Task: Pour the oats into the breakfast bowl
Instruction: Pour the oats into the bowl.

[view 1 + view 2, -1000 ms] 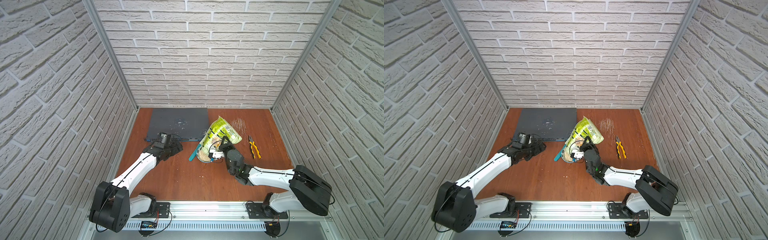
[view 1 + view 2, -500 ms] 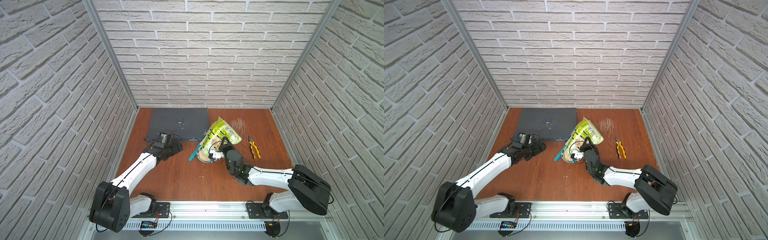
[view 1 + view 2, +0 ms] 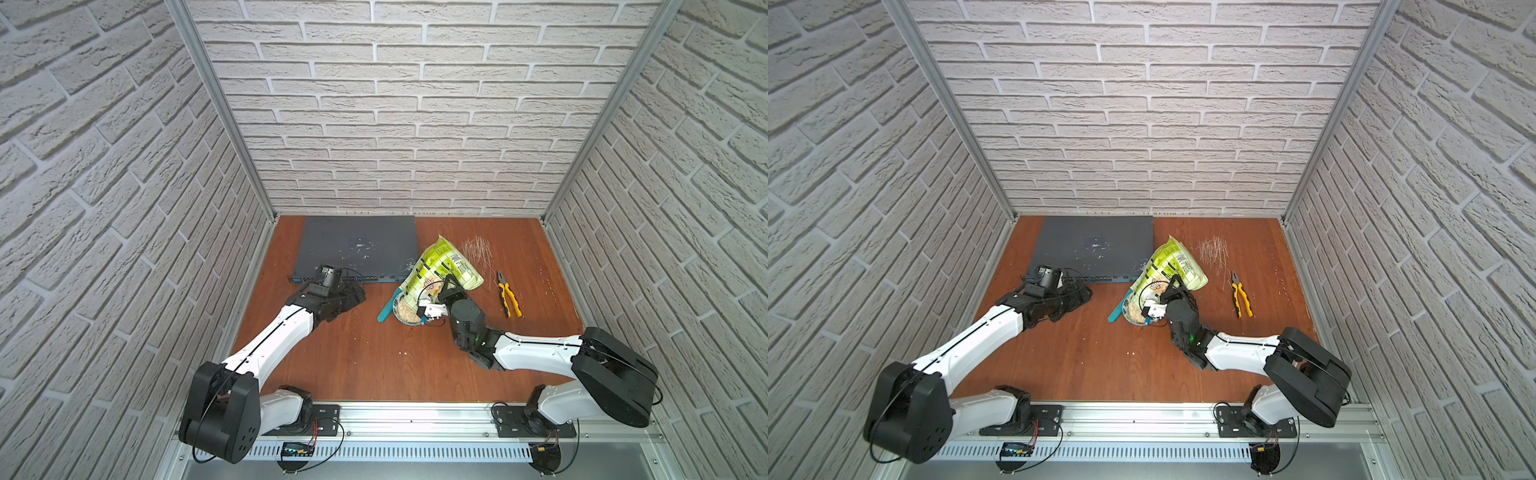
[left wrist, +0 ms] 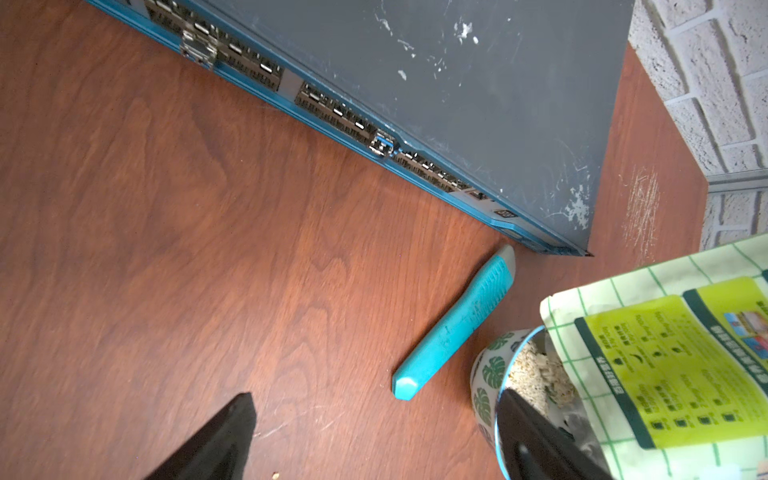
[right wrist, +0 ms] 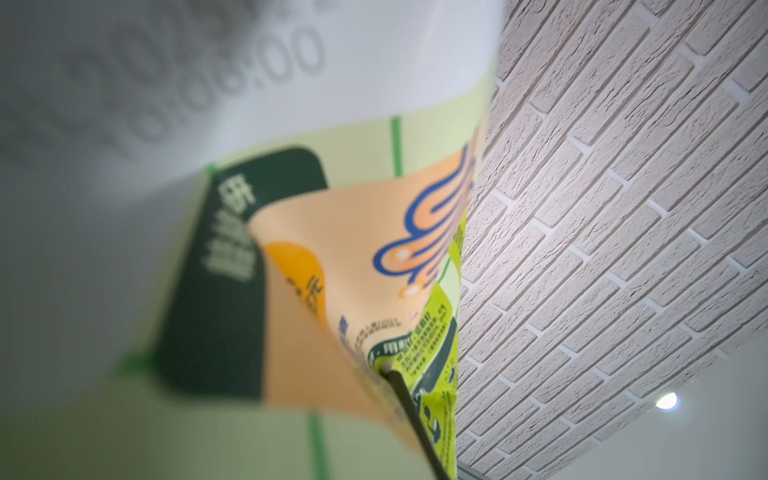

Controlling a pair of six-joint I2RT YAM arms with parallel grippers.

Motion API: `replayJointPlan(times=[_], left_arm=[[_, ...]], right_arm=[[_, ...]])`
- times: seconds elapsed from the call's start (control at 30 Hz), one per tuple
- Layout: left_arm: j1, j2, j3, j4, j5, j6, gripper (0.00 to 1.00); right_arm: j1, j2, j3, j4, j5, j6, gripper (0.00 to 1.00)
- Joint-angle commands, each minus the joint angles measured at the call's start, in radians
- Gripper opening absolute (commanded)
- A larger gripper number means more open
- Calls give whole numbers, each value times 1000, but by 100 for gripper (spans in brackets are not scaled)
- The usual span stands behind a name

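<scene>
Oats (image 4: pixel 536 380), a pale beige heap, lie inside the breakfast bowl (image 4: pixel 484 384), which stands mid-table (image 3: pixel 374 365) just in front of the grey network switch (image 3: pixel 357 245). The green pouch (image 3: pixel 446 266) is tilted over the bowl, with its checkered mouth down at the rim, its sealed base raised toward the back wall, and its long axis slanting up and rearward. The right gripper (image 3: pixel 448 286) pinches the pouch's side. A teal cutter (image 4: pixel 457 328) lies just beside the bowl. Beyond the cutter is the left gripper (image 3: pixel 351 297), jaws spread and empty. Pliers (image 3: pixel 509 295) lie on the bowl's opposite side
</scene>
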Motion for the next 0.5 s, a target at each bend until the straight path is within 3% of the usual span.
replayJointPlan(times=[0.0, 0.47], left_arm=[[5, 7, 7, 0, 0, 10, 93], [6, -1, 7, -4, -1, 11, 93]], right_arm=[[-1, -91, 23, 125, 44, 50, 3], [-24, -172, 32, -88, 68, 315, 4]])
